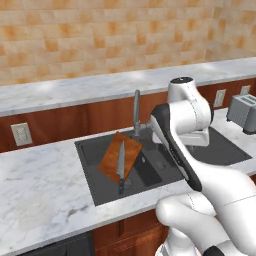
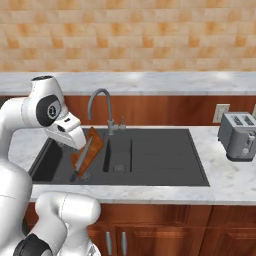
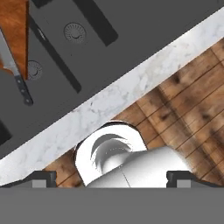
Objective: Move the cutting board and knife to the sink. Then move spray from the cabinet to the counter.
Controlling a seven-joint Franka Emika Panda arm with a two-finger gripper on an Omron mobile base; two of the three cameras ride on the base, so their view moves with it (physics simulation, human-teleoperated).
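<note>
Since the cutting board [image 1: 120, 157] already leans tilted inside the left basin of the sink [image 1: 95, 187], with the knife [image 1: 121, 165] lying on its face, the first half of the task looks finished. The board is flat, rectangular brown wood; the knife has a pointed grey steel blade and a black handle that reaches down to the basin floor near a round drain. The sink is matte dark grey with two basins, and a curved grey faucet [image 2: 102, 107] stands behind it. Around it runs the counter [image 1: 40, 195], white marble with grey veining, over reddish-brown wooden doors.

The claw [image 3: 112, 179] is released, its two dark fingertips spread wide and grasping nothing (it looks down past the counter edge to a wooden plank floor [image 3: 188, 105]). The spray and its cabinet lie outside these views, so the next move likely calls for turning or driving toward the wall cabinet. A silver toaster [image 2: 239, 136] sits at the counter's right.
</note>
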